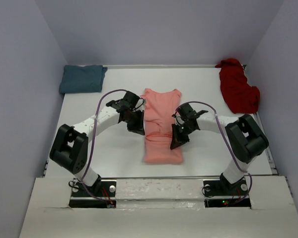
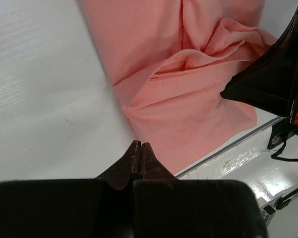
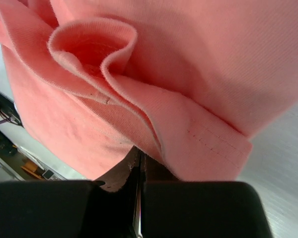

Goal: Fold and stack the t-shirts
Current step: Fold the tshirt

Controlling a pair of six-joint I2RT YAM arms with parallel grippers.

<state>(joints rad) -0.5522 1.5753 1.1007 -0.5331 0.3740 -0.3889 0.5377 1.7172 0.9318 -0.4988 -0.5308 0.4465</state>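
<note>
The salmon-pink t-shirt [image 1: 161,111] lies in the middle of the table as a long narrow strip with a rumpled crease across it. My left gripper [image 1: 137,130] is shut and empty, its tips [image 2: 140,144] just over the left edge of the pink shirt [image 2: 188,89]. My right gripper [image 1: 177,143] is shut at the strip's right edge. In the right wrist view its tip [image 3: 140,151] sits under a curled sleeve fold of the pink shirt [image 3: 213,59]; no cloth shows between the jaws. The teal t-shirt [image 1: 82,78] lies folded at the back left. The dark red t-shirt [image 1: 237,89] is crumpled at the back right.
White walls close in the table [image 1: 114,153] on the left, back and right. A metal strip [image 2: 228,148] marks the near edge, just past the pink shirt's lower end. My right arm [image 2: 273,79] shows dark at the right of the left wrist view.
</note>
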